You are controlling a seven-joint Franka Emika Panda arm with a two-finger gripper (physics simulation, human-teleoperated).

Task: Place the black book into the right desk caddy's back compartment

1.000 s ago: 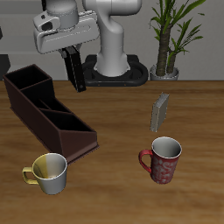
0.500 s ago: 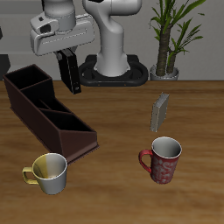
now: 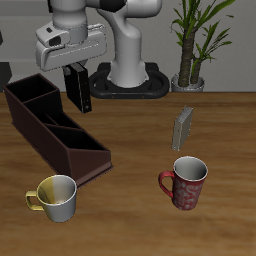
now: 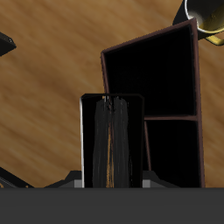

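Observation:
The thin black book point(image 3: 78, 89) hangs upright in the air, with my gripper point(image 3: 73, 67) shut on its top end. It is above the table just beside the back part of the right desk caddy point(image 3: 55, 130), a long maroon-brown tray with dividers. In the wrist view the black book point(image 4: 111, 140) fills the space between my fingers, and the open compartments of the caddy point(image 4: 166, 96) lie right beside it.
A grey patterned book point(image 3: 182, 127) stands upright mid-table. A red mug point(image 3: 184, 183) sits near the front edge, and a yellow-and-white mug point(image 3: 54, 197) is by the caddy's front end. A potted plant point(image 3: 192, 45) stands at the back.
The gripper with the black book has moved sideways toward the back end of the caddy and slightly lower. Nothing else on the table has moved.

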